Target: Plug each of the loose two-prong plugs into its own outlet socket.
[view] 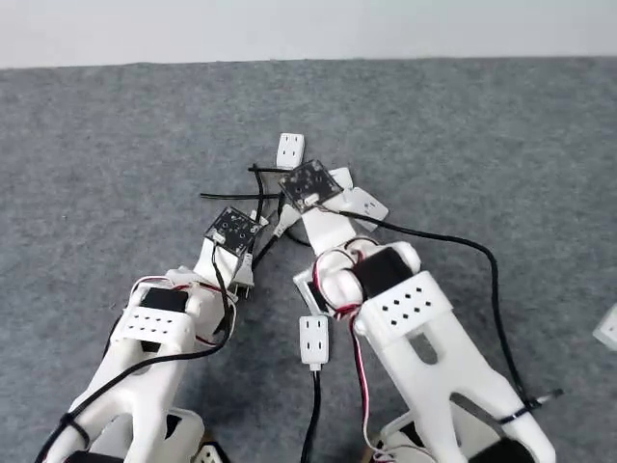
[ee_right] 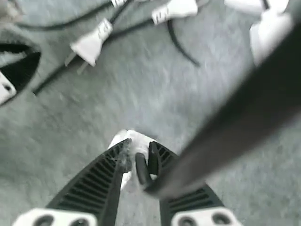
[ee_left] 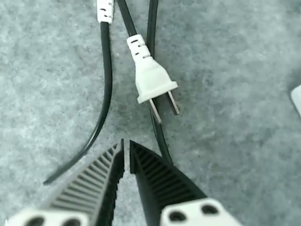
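Starting with the high view, the left arm [view: 154, 328] and right arm [view: 424, 328] are seen side by side on a grey carpeted table [view: 501, 135], both angled in toward a tangle of black cords [view: 231, 196] at the middle. A far socket [view: 290, 149] is seen just beyond the tangle. A near socket [view: 313, 340] is seen between the two arms, with a black cord leaving its near end. Both grippers are hidden under their wrist camera boards here, so jaw state cannot be told from this view. In the left wrist view, the left gripper [ee_left: 126, 149] is seen over the carpet with its jaws almost together, only a slim gap left, and nothing held. A loose plug [ee_left: 151, 80], white, is found just past the tips, lying on a black cord, with its two prongs pointed back toward the gripper. A curved cord [ee_left: 106, 84] is seen beside it. In the right wrist view, the right gripper [ee_right: 138, 143] is seen clamped on the near socket [ee_right: 133, 137], a white body pinched between the pads with a loop of black cord. A blurred dark cable [ee_right: 244, 103] crosses in front. A distant plug [ee_right: 89, 44], white, is seen farther off among black cords.
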You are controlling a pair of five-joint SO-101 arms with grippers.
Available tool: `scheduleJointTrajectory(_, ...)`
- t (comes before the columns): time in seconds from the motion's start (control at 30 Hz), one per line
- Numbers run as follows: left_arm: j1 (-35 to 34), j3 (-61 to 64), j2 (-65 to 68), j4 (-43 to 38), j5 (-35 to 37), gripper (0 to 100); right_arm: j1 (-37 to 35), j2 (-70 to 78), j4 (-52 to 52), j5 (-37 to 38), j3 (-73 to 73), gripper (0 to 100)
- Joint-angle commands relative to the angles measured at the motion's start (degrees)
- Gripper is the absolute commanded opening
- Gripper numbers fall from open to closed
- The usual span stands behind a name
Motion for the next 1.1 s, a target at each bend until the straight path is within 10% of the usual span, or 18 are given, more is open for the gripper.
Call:
scheduleJointTrajectory(0.0, -0.53, -0.22, -1.58, -1.67, 0.70, 1, 0.48, -2.24, -1.45, 0.88, 2.73, 0.8)
scheduleJointTrajectory(1.07, -0.53, -0.13, -1.58, -1.85, 0.70, 1, -5.85, -14.55, -6.73, 1.05, 10.29, 0.8)
